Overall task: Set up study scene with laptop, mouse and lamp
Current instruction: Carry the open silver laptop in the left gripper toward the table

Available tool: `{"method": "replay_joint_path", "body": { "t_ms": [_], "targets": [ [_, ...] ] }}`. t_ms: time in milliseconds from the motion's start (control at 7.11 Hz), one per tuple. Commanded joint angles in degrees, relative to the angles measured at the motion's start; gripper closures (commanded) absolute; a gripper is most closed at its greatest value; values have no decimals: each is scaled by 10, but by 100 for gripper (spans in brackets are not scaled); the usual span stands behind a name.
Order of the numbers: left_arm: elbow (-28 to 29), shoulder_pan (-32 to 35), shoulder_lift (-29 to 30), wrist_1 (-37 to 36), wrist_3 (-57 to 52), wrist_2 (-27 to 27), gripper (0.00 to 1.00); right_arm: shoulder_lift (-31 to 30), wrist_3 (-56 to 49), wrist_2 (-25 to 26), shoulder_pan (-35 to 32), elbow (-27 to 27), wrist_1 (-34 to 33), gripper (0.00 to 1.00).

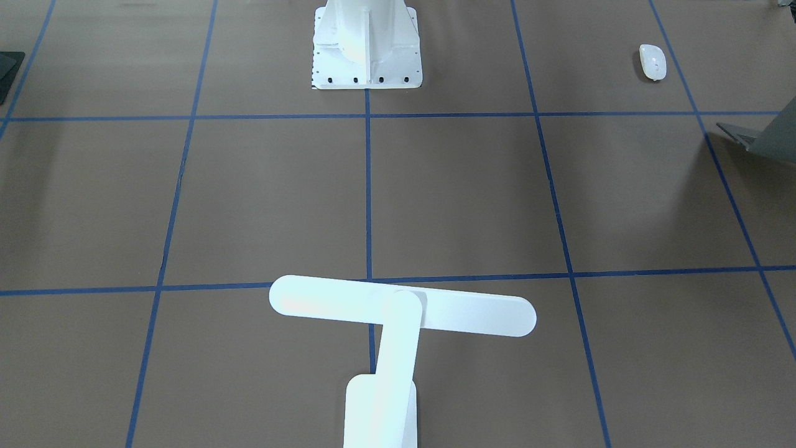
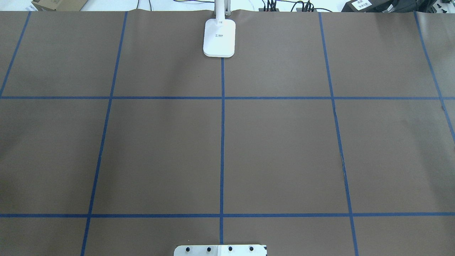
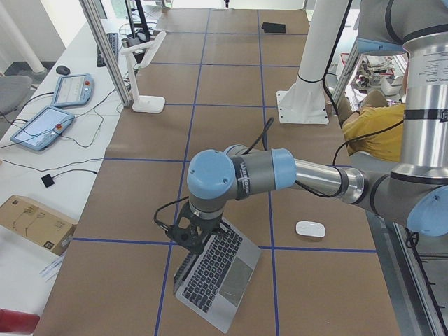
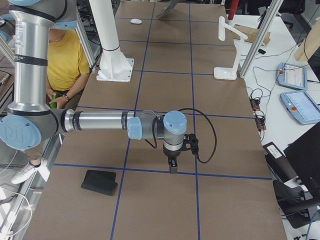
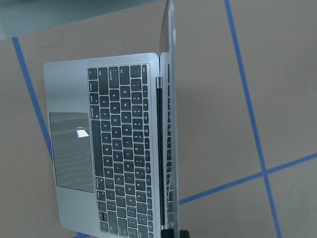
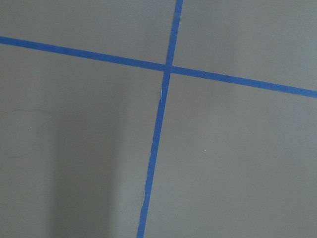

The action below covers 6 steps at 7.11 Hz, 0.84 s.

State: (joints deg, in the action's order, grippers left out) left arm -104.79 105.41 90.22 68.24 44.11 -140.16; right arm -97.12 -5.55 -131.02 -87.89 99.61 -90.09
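Observation:
The laptop (image 3: 217, 274) hangs open from my left gripper above the table's left end, and its corner shows in the front view (image 1: 763, 138). In the left wrist view its keys and trackpad (image 5: 106, 148) face me, with the screen edge-on. My left gripper (image 3: 190, 236) is at the screen's top edge, and a dark fingertip (image 5: 182, 233) shows on that edge, so it looks shut on it. The white mouse (image 1: 652, 61) lies beside the laptop on the robot's side. The lamp (image 1: 403, 306) stands at the far middle edge, its base (image 2: 219, 37) on the paper. My right gripper (image 4: 173, 168) points down over bare table; I cannot tell whether it is open or shut.
The white bolted pedestal (image 1: 367, 50) stands at the near middle. A flat black pad (image 4: 100, 182) lies near the right end. Blue tape lines (image 6: 158, 124) grid the brown paper. A person in yellow (image 4: 62, 60) sits behind the robot.

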Motion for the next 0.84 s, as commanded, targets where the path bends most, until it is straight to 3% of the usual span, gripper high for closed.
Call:
{"method": "replay_joint_path", "body": {
  "t_ms": [0, 141, 703],
  "targets": [
    [-9, -70, 66, 0, 1, -21, 100, 0, 3, 0, 0, -1, 0, 0],
    [-6, -97, 99, -4, 4, -31, 100, 0, 3, 0, 0, -2, 0, 0],
    [-6, -220, 238, 2, 256, -33, 100, 1, 5, 0, 1, -3, 0, 0]
  ]
}}
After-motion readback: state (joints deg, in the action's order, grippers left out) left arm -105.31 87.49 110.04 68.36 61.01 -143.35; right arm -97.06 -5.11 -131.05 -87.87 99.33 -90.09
